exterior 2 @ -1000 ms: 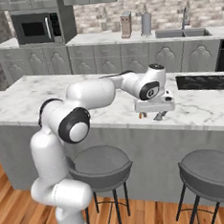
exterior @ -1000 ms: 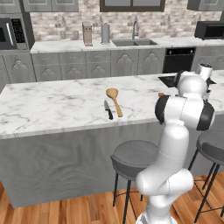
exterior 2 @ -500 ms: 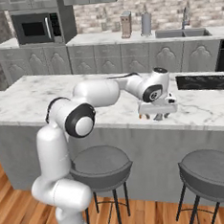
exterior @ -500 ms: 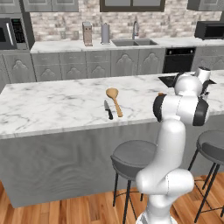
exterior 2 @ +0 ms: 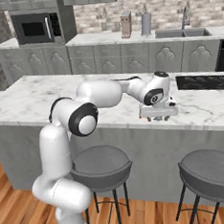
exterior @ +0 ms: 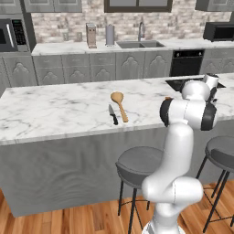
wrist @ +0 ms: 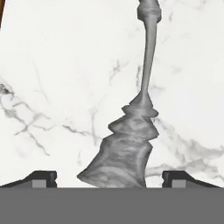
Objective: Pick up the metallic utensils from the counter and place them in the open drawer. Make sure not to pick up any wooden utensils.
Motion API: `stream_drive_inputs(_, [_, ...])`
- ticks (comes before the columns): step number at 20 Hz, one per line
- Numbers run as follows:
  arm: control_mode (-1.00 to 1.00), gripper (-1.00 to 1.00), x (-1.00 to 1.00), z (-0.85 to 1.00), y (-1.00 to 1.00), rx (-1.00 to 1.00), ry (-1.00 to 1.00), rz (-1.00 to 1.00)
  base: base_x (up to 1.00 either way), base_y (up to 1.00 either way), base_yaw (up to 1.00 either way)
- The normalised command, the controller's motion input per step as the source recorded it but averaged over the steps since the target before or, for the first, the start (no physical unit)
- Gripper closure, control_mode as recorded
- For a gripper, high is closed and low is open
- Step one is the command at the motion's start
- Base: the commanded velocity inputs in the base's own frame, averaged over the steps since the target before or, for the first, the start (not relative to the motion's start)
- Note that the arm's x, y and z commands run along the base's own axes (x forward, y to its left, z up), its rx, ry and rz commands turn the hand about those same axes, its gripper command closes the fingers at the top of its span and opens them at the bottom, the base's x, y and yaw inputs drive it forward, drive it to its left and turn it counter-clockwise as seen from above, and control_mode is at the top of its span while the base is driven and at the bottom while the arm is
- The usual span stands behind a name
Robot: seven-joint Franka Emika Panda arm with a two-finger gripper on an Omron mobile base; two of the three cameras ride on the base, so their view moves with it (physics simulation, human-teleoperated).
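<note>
While the claw [wrist: 110, 177] hangs spread wide over the table [wrist: 65, 65], the metal spoon [wrist: 127, 144] lies between its fingertips [wrist: 41, 178].

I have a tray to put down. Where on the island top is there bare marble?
The counter is bare left of the knife and wooden spoon. It is crowded at the right end, where the gripper hovers over the metal spoon.

Glossy white rounded arm [exterior 2: 102, 93] segments, dark joint rings (black-tipped pincer [exterior 2: 158, 117]).
</note>
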Motion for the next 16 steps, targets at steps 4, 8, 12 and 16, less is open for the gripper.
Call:
stream_drive_inputs(4, [-1.00,-1.00,0.28,-0.08,0.00,0.00,-0.02,0.00,0.00,0.00,0.00])
stream_drive_inputs(8, [-1.00,-1.00,0.27,-0.08,0.00,0.00,0.00,0.00,0.00,0.00,0.00])
stream_drive_inputs(12, [-1.00,-1.00,0.17,-0.21,0.00,-0.01,0.00,0.00,0.00,0.00,0.00])
stream_drive_inputs(16, [-1.00,1.00,0.03,-0.42,0.00,-0.04,0.00,0.00,0.00,0.00,0.00])
